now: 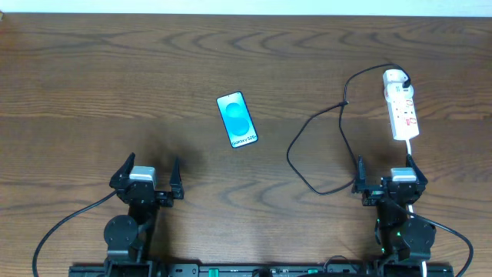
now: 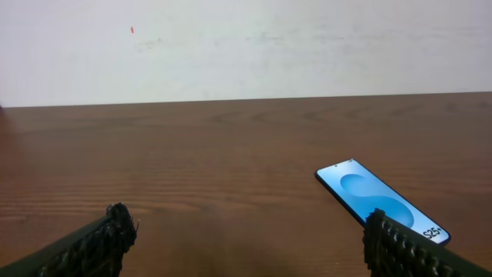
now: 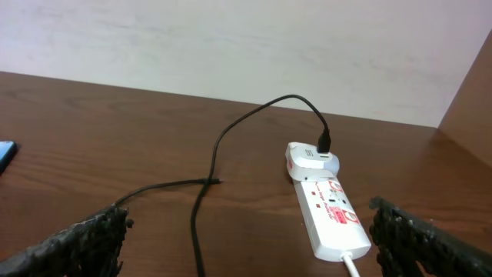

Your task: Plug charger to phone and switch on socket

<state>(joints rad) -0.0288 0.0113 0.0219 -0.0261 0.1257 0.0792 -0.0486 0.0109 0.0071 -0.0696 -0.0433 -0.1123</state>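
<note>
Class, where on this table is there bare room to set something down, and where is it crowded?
The table is bare left of the phone, beyond the left gripper, and between phone and charger cable. Crowded: the right side, with charger cable, power strip and right gripper.

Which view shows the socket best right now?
Right wrist: the socket lies close and whole, the charger plugged into its far end. Overhead shows it small, near the right edge; left wrist shows none of it.
</note>
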